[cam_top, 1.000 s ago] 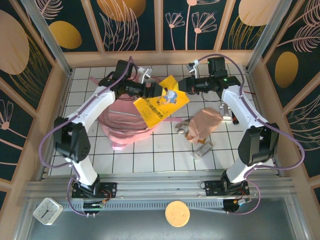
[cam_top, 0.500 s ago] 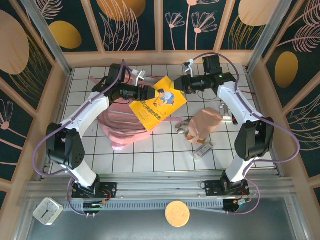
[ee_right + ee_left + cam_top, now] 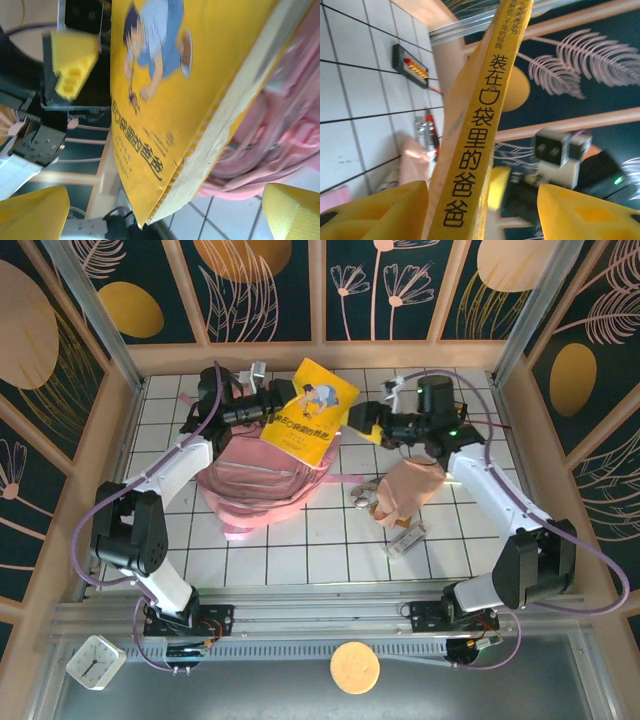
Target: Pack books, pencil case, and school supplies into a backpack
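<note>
The yellow book [image 3: 312,410] with the cartoon figure hangs tilted above the pink backpack [image 3: 255,480]. My left gripper [image 3: 272,412] is shut on the book's left edge. In the left wrist view its spine [image 3: 480,120] lies against the left finger [image 3: 385,210] of that gripper [image 3: 487,212]. My right gripper [image 3: 362,422] stands open just right of the book. In its wrist view the book's corner [image 3: 165,200] lies between the wide-apart fingers of the gripper [image 3: 165,215], touching neither. The beige-pink pencil case [image 3: 405,490] lies on the tiles, with a whitish block of school supplies [image 3: 405,540] in front of it.
A black case with a row of yellow-orange pieces [image 3: 410,62] lies on the tiles at the right, near the wall. A small white clock [image 3: 95,660] and an orange disc [image 3: 354,667] sit on the ledge in front of the arm bases. Wooden walls ring the tiled table [image 3: 300,550].
The left gripper closed on the book and lifted it up and back over the backpack. The right gripper opened, let go of the book and drew slightly away.
</note>
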You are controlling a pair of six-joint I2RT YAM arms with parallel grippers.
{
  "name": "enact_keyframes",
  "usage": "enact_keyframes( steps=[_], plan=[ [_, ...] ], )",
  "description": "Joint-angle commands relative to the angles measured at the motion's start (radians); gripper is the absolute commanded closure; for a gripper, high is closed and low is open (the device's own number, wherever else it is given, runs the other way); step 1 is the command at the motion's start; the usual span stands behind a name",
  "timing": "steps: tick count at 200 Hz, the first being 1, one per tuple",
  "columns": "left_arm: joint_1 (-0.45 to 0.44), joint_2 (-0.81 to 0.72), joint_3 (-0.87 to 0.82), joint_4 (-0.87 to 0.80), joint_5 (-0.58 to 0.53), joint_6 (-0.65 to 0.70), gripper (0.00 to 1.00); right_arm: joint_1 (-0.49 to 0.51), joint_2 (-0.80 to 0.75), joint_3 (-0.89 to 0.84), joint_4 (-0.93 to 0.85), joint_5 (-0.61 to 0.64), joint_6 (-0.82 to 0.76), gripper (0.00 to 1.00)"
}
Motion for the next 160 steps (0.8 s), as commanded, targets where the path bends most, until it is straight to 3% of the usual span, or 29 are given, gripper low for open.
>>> enact_keyframes(
  steps=[1, 33, 105, 121, 160],
  plan=[
    [-0.005, -0.011, 0.000, 0.278, 0.026, -0.237, 1.00, 0.049, 0.027, -0.018, 0.220, -0.010, 0.142, 0.01],
    [-0.011, -0.042, -0.048, 0.384, 0.041, -0.328, 1.00, 0.077, 0.113, 0.036, 0.245, 0.010, 0.153, 0.01],
    [-0.019, -0.111, -0.100, 0.332, 0.076, -0.296, 1.00, 0.086, 0.217, 0.093, 0.442, 0.011, 0.230, 0.03],
    [-0.019, -0.111, -0.101, 0.280, 0.080, -0.259, 1.00, 0.100, 0.211, 0.091, 0.502, 0.004, 0.250, 0.11],
    [-0.015, -0.084, -0.063, 0.172, 0.076, -0.177, 1.00, 0.118, 0.175, 0.063, 0.546, 0.001, 0.275, 0.56]
  ],
)
